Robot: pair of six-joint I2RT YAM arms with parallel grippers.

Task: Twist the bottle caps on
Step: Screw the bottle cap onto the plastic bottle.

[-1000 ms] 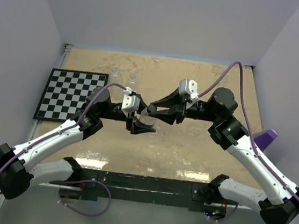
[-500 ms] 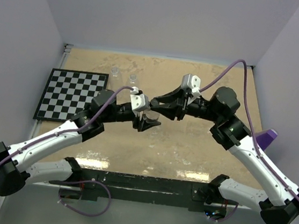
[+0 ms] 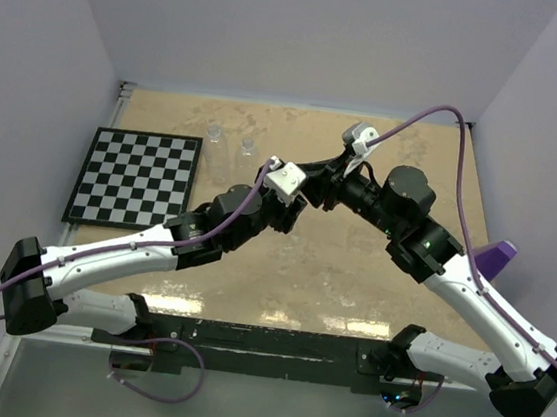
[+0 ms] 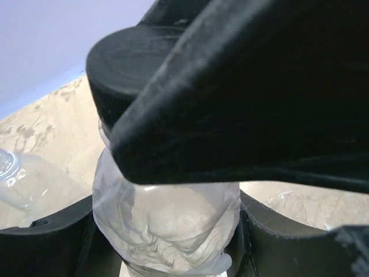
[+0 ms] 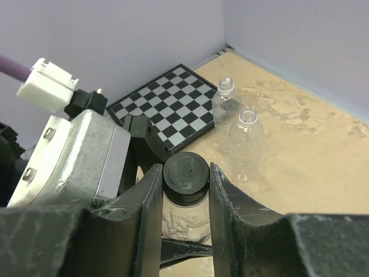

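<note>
Three bottles and one cap show. The left gripper [image 4: 164,242] clenches one bottle [image 4: 167,213] by its body, raised over the middle of the table [image 3: 351,277]. The black cap [image 5: 185,176] sits on that bottle's neck, and the right gripper [image 5: 185,172] grasps it, one finger pressed to each side. It seems to sit square, though the fingers hide the thread. The other two bottles [image 5: 226,104] [image 5: 247,141] stand upright and uncapped at 11 o'clock from the held one, just beside each other. One checkerboard [image 3: 136,177] lies at 9 o'clock.
</note>
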